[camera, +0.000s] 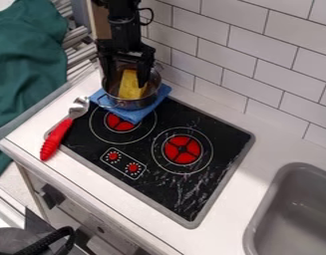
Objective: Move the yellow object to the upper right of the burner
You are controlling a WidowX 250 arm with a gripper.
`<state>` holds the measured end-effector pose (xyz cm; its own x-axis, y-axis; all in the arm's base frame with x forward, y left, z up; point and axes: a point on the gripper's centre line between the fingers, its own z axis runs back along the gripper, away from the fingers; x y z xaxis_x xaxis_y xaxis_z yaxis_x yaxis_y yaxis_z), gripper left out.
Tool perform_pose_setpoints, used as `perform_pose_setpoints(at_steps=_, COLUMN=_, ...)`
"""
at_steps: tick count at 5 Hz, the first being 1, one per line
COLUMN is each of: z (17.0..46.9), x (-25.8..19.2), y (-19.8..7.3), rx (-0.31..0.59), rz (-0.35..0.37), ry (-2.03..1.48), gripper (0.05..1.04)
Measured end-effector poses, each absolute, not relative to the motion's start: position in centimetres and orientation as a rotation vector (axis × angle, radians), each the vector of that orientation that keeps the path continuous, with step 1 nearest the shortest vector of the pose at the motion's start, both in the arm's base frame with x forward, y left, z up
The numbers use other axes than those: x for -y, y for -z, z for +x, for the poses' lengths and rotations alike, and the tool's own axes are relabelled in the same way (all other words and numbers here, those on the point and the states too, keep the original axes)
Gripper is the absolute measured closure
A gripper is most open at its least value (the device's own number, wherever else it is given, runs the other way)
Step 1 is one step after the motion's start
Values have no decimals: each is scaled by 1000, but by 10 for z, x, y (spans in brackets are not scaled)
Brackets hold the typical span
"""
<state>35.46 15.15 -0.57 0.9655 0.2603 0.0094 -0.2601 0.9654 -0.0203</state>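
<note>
Find the yellow block (130, 87) inside the metal pot (132, 104), under the spread-open claw (126, 81): probably placed there to pinch from both sides, then lift clear of the rim. Note the blue cloth (133, 115) beneath the pot (perhaps padding for the stovetop (175, 194)), overlapping the left burner (118, 123). Leave the red-handled spoon (57, 139) on the desk (261, 164), apparently out of the way of a carry toward the burner's upper right.

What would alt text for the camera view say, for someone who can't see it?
Black gripper, fingers apart, at the mouth of a metal pot holding a yellow object; the pot sits on a blue cloth overlapping the stovetop. A red-handled spoon lies nearby.
</note>
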Motion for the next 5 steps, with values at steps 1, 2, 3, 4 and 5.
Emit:
perform_pose_setpoints(at_steps=1, z=355, x=-156, y=16, rx=-13, rz=1, ry=-300, gripper=82)
perform_pose_setpoints(at_steps=2, z=357, x=-157, y=25, rx=-27, rz=0, ry=-324, gripper=82)
perform_pose_setpoints(at_steps=3, z=356, x=-157, y=28, rx=-30, rz=-1, ry=-330, gripper=133)
perform_pose_setpoints(at_steps=4, z=357, x=-154, y=30, rx=-18, rz=-12, ry=-321, gripper=378)
perform_pose_setpoints(at_steps=5, z=352, x=-150, y=27, rx=-20, rz=-27, ry=-296, gripper=385)
